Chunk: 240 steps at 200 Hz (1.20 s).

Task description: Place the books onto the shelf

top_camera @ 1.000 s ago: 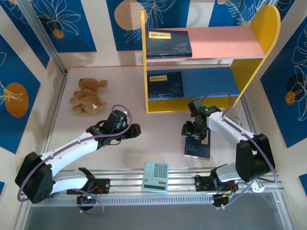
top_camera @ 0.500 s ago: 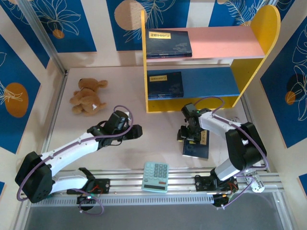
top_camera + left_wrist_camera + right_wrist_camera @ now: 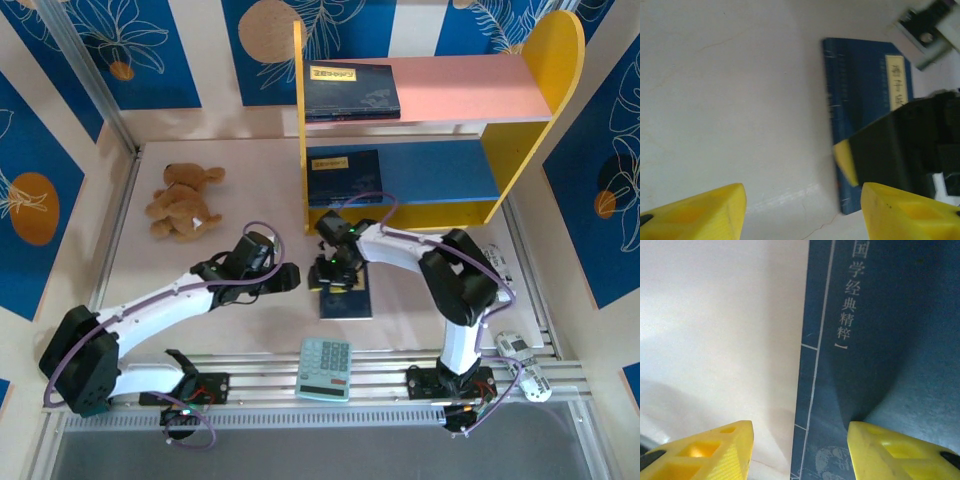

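Observation:
One dark navy book (image 3: 350, 301) lies flat on the table in front of the shelf (image 3: 565, 60). My right gripper (image 3: 335, 274) hovers over its far end, open. In the right wrist view, my right gripper (image 3: 800, 440) straddles the left edge of the book (image 3: 880, 340), one finger over the table and one on the cover. A second book (image 3: 351, 90) lies on the pink top board, and a third (image 3: 343, 177) on the blue lower board. My left gripper (image 3: 289, 277) is open just left of the loose book (image 3: 860, 85), its fingers (image 3: 705, 210) empty.
A mint-green calculator (image 3: 325, 368) rests on the front rail. A brown plush dog (image 3: 183, 200) lies at the back left. A white device (image 3: 522, 352) sits at the right edge beside the right arm's base.
The right arm has swept left, and the loose book has moved with it from the right side to the middle. Its jaws have narrowed a little. The left gripper has edged slightly right.

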### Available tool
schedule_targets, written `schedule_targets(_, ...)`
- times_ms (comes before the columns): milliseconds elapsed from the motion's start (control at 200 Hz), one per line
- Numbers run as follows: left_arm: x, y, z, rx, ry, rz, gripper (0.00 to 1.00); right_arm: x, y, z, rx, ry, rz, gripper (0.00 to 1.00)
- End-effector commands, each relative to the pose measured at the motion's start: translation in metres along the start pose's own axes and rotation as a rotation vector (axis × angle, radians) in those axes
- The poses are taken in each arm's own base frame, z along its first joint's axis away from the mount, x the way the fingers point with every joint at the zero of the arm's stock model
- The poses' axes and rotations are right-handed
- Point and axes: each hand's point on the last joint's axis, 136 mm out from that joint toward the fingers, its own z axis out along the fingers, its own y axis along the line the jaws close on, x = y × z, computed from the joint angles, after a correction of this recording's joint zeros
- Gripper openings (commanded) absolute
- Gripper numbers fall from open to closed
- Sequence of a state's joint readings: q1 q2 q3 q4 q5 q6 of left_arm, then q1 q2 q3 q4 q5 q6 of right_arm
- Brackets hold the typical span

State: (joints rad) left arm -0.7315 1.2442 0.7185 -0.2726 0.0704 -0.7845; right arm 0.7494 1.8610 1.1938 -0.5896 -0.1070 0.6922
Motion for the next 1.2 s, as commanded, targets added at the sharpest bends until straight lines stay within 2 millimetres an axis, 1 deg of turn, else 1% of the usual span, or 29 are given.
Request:
schedule_targets(0, 0.004, 0.003, 0.006, -0.009, 0.003, -0.012, 0.62, -0.005, 0.045, 0.017, -0.124, 0.033, -0.049, 0.54)
schedule_targets(65, 0.007, 0.006, 0.007, -0.021, 0.008, -0.016, 0.62, -0.010, 0.057, 0.011, -0.147, 0.017, -0.067, 0.54)
schedule_targets(125, 0.007, 0.008, 0.006, -0.030, 0.006, -0.016, 0.62, -0.015, 0.061, 0.002, -0.163, -0.009, -0.070, 0.54)
schedule_targets(180, 0.007, 0.010, 0.005, -0.038, 0.003, -0.016, 0.63, -0.018, 0.060, -0.008, -0.174, -0.032, -0.073, 0.54)
schedule_targets(260, 0.007, 0.012, 0.004, -0.047, -0.001, -0.012, 0.63, -0.017, 0.050, -0.022, -0.170, -0.058, -0.064, 0.54)
schedule_targets(330, 0.006, 0.012, 0.005, -0.051, 0.003, -0.011, 0.63, -0.015, 0.034, -0.033, -0.153, -0.079, -0.053, 0.54)
schedule_targets(485, 0.007, 0.011, 0.011, -0.052, 0.020, -0.011, 0.63, -0.005, -0.011, -0.049, -0.085, -0.112, -0.009, 0.54)
schedule_targets(620, 0.008, 0.007, 0.018, -0.043, 0.041, -0.017, 0.63, 0.005, -0.052, -0.053, -0.007, -0.119, 0.037, 0.55)
schedule_targets(685, 0.008, 0.005, 0.022, -0.031, 0.047, -0.023, 0.63, 0.009, -0.066, -0.053, 0.012, -0.118, 0.050, 0.55)
schedule_targets(750, 0.008, 0.003, 0.026, -0.021, 0.052, -0.028, 0.63, 0.011, -0.075, -0.052, 0.031, -0.118, 0.056, 0.55)
schedule_targets(825, 0.009, 0.001, 0.032, -0.013, 0.066, -0.035, 0.63, 0.012, -0.078, -0.050, 0.041, -0.114, 0.051, 0.55)
schedule_targets(915, 0.010, -0.003, 0.038, 0.006, 0.082, -0.041, 0.63, 0.012, -0.075, -0.044, 0.045, -0.106, 0.039, 0.55)
schedule_targets(1050, 0.014, -0.004, 0.045, 0.011, 0.103, -0.050, 0.62, 0.009, -0.067, -0.031, 0.070, -0.087, 0.015, 0.54)
schedule_targets(1196, 0.015, -0.002, 0.047, 0.010, 0.107, -0.054, 0.62, 0.008, -0.057, -0.017, 0.097, -0.060, -0.015, 0.54)
